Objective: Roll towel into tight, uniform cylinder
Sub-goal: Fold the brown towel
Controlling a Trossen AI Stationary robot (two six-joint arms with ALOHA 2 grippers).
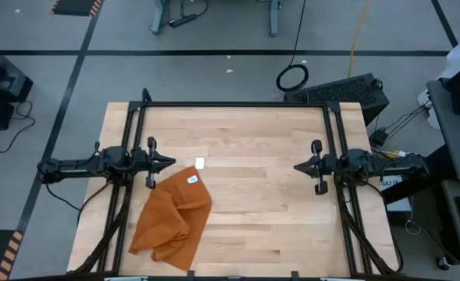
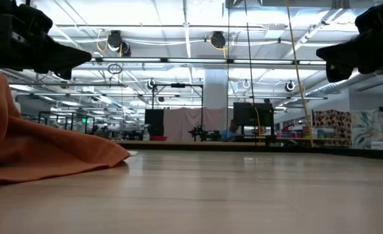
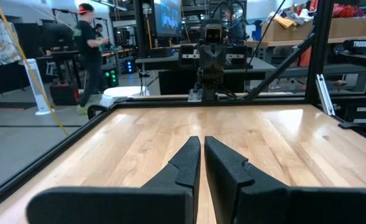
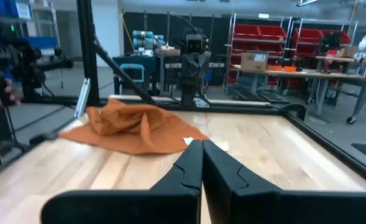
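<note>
Your towel (image 1: 171, 221) lies crumpled on the desk (image 1: 269, 211) near the left tool (image 1: 168, 163). Both that tool and the right tool (image 1: 299, 166) hang closed and empty, well apart.

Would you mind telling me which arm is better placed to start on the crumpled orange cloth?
Probably the left. The left tool, fingers shut, hovers right beside the rust-orange fabric towel, near its white-tagged corner. The right tool, also shut, waits across the bare wooden tabletop, far from the towel.

Two matte black jointed arms, angular tapered black fingers (image 3: 189, 163), black cables trailing behind
</note>
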